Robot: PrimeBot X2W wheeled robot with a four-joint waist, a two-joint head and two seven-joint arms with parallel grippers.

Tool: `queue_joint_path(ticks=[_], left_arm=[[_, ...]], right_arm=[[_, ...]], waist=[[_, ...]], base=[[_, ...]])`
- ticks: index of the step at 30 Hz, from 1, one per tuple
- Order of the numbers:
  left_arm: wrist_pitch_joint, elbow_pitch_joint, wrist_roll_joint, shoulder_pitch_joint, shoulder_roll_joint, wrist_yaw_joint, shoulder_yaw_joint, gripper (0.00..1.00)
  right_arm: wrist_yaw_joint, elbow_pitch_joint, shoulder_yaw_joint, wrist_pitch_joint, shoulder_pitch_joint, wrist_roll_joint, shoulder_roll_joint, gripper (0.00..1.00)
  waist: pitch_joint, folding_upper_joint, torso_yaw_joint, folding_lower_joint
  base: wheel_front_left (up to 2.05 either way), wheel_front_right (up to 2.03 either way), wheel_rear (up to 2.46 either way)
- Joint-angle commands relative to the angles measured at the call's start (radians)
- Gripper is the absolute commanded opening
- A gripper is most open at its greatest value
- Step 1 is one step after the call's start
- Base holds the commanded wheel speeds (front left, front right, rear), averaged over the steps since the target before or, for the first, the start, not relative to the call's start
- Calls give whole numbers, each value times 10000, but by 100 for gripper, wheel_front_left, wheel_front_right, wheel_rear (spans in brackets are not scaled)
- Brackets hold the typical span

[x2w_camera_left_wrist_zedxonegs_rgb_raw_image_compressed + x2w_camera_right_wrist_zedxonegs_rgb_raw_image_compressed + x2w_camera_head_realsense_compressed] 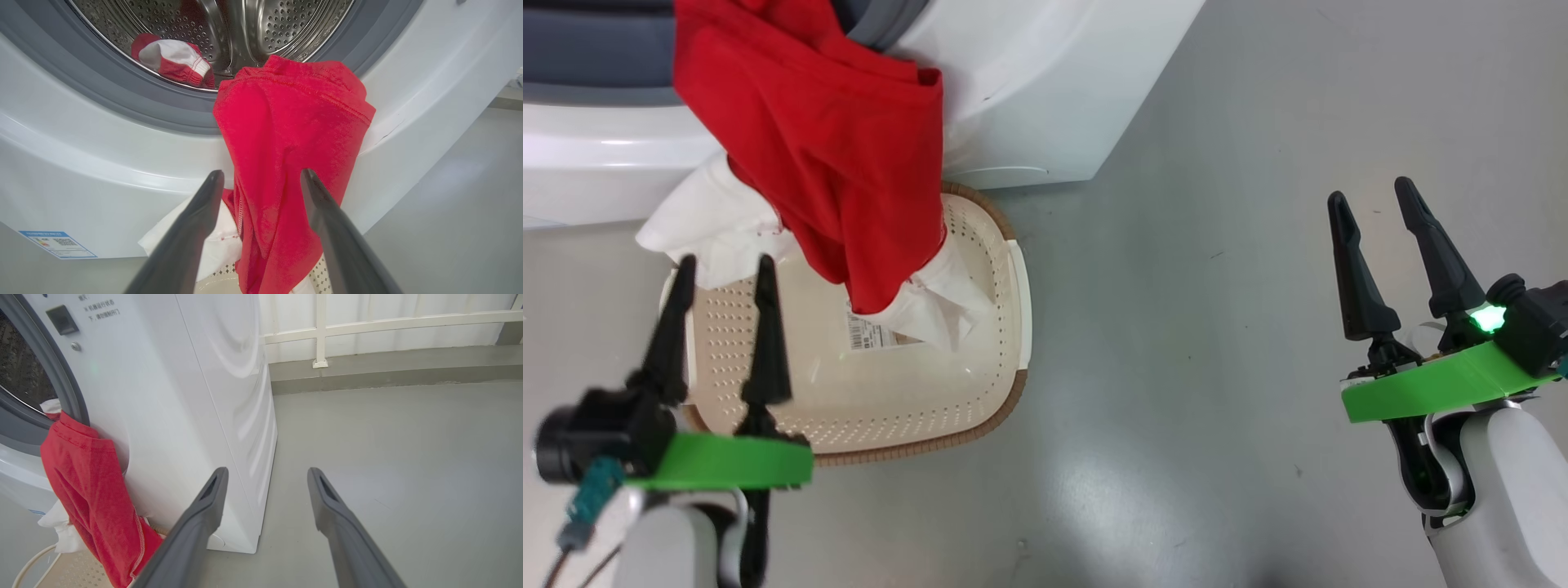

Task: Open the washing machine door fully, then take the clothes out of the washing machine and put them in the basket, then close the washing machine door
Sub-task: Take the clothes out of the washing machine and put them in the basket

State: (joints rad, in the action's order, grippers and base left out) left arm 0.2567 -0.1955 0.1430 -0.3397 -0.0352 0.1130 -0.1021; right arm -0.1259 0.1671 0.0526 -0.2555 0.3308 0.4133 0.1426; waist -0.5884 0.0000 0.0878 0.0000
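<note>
Left fingers (192, 228): wide apart, empty; right fingers (204, 514) likewise.
Clothes (286, 143): red garment draped off washer (81, 163) rim, just ahead between my left fingers, tail over basket (980, 359).
Handling: soft, light, slack. Pinch the hanging fold.

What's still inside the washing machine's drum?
A small red-and-white garment lies in the steel drum. A bigger red garment hangs from its mouth over the grey ring, down into the basket. It hides the drum's front edge behind it.

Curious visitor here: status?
Left gripper, right gripper: open, empty. Red fabric garment hangs from white washing machine into cream perforated plastic basket. Second red piece in steel drum. Nothing blocking the garment.
</note>
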Motion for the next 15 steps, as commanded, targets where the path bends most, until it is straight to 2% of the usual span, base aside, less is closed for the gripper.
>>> queue_joint_path(ticks=[1,8,15], left_arm=[[51,493,80,494,-154,-153,-149,100],[51,1484,235,1184,-152,-714,187,100],[51,1633,345,1290,-152,-879,306,100]], right_arm=[[-48,-234,226,-63,-274,-56,103,100],[-48,-251,249,-63,-319,-53,165,100],[-48,-250,276,-63,-325,-61,138,100]], waist=[[39,0,-13,0],[78,0,-22,0],[96,0,19,0]], base=[[0,0,0],[0,0,0],[0,0,0]])
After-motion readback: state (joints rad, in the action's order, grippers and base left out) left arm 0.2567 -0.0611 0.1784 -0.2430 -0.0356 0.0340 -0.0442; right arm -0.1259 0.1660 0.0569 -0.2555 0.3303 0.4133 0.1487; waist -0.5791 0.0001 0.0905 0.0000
